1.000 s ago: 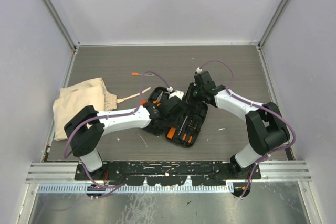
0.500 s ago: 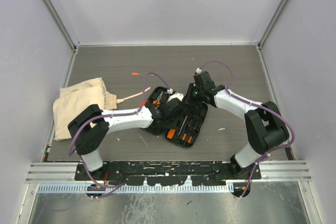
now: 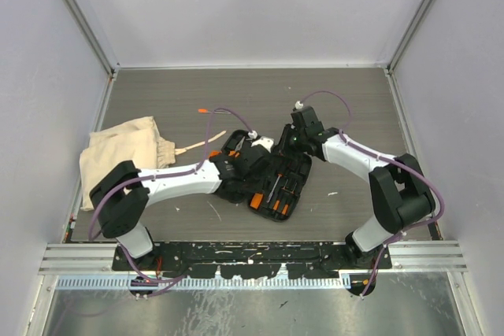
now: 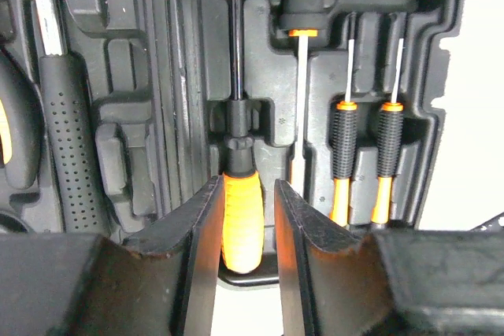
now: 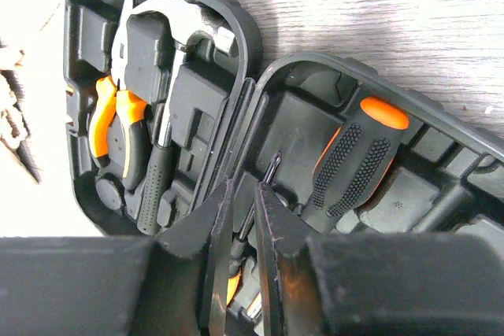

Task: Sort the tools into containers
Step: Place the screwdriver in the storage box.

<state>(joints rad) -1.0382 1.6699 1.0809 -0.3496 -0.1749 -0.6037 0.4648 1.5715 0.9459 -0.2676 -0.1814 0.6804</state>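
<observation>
The left gripper (image 4: 247,188) straddles the orange handle of a screwdriver (image 4: 242,226). Its jaws are slightly apart, with a dark sliver showing on the right side, so I judge it is flanking the handle and not squeezing it. The shaft runs to 12 o'clock along a groove in the case (image 4: 441,76), and the tool looks seated. At 2 o'clock lie two small drivers (image 4: 344,147), and at 9 o'clock is the dotted handle of the hammer (image 4: 69,139).

The right gripper (image 5: 244,194) has its jaws nearly together around the thin shaft near this screwdriver's tip. I cannot tell whether they pinch it. At 10 o'clock in the other half of the case are the pliers (image 5: 118,116), beside the hammer. At 3 o'clock is a fat black-and-orange screwdriver (image 5: 354,159).

From above, the left arm's elbow has slid back toward 7 o'clock over the last second, while its wrist has stayed over the open case. The right arm has hardly stirred. The case, the bag (image 3: 118,155) at its 9 o'clock and the pale stick (image 3: 201,145) lie where they were.

This looks like settling work: the screwdriver being pressed home, nearly done. A thin orange-tipped driver (image 3: 206,112) still lies loose on the table (image 3: 346,100) at the case's 11 o'clock, so the sorting is not finished.
</observation>
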